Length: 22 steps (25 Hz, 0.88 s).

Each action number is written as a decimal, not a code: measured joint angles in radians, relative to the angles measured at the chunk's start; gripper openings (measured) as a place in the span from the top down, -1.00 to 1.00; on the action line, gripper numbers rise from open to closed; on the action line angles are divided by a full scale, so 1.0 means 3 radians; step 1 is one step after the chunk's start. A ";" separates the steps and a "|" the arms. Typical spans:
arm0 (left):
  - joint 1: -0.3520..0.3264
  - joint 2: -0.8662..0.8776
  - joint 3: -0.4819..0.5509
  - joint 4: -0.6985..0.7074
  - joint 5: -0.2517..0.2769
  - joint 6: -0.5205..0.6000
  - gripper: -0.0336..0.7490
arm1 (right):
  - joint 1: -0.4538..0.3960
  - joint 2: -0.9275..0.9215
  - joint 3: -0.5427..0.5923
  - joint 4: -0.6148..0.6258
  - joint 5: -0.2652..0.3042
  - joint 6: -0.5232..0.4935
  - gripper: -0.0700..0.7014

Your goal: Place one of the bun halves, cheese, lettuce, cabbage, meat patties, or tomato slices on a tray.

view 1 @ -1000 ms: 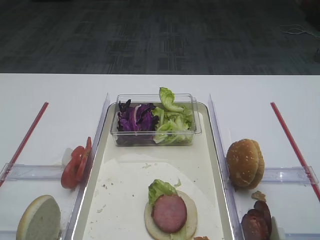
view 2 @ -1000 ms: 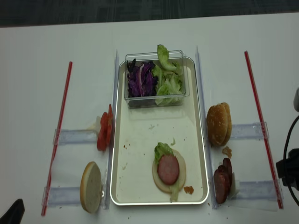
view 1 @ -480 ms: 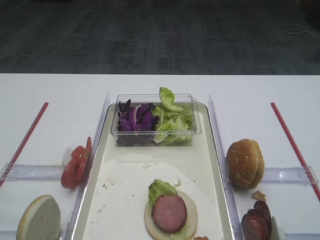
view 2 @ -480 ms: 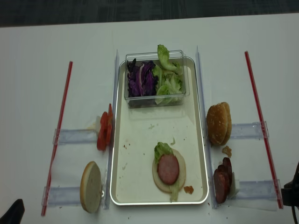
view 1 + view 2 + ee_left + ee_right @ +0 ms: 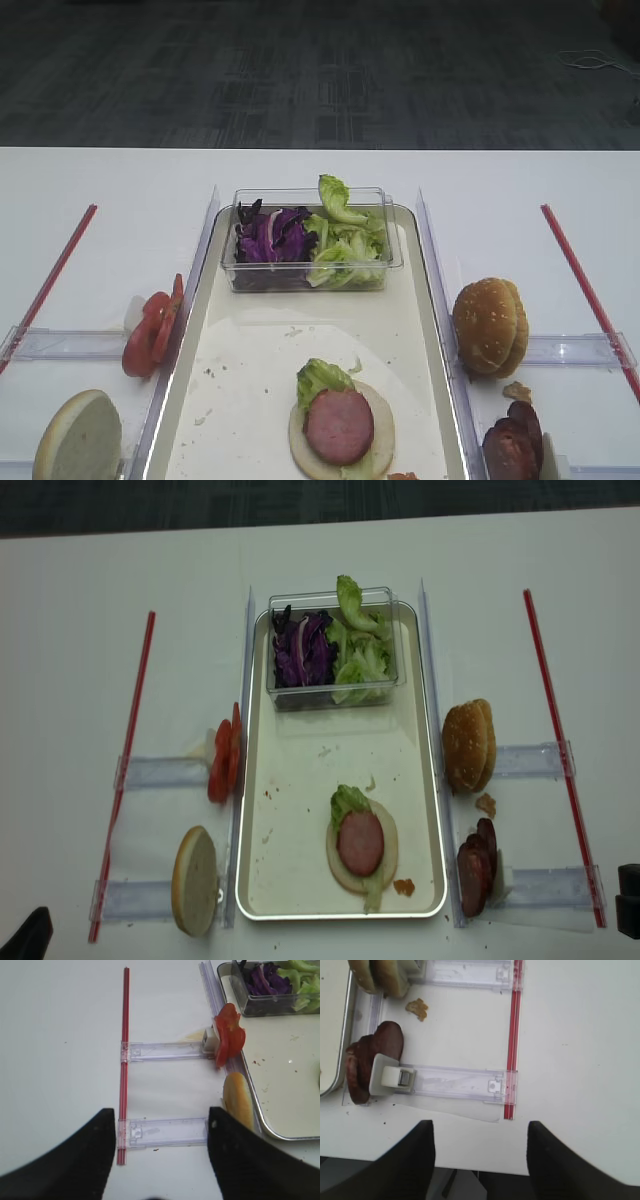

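- Tray: long axis runs from near edge to far edge of the table, centred between my arms.
- On it: a clear box at the far end, with purple cabbage left and green lettuce right.
- Near end: cut-face-up bun half carrying lettuce and a pink meat patty.
- Right gripper: fingers spread, empty. Left gripper: likewise spread, empty.

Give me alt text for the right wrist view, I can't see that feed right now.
The open right gripper hovers over bare white table, holding nothing. Dark meat patties stand on edge against a clear holder at upper left, beside the tray edge. A crumb and stacked buns lie above, and a red strip runs down the middle.
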 joint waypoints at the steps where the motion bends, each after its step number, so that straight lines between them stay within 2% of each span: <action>1: 0.0000 0.0000 0.0000 0.0000 0.0000 0.0000 -0.09 | 0.0000 -0.0060 0.0000 0.0000 0.0000 0.0000 -0.30; 22: 0.0000 0.0000 0.0000 0.0000 0.0000 0.0000 -0.09 | 0.0000 -0.1271 0.0000 0.0000 0.0061 0.0000 -0.30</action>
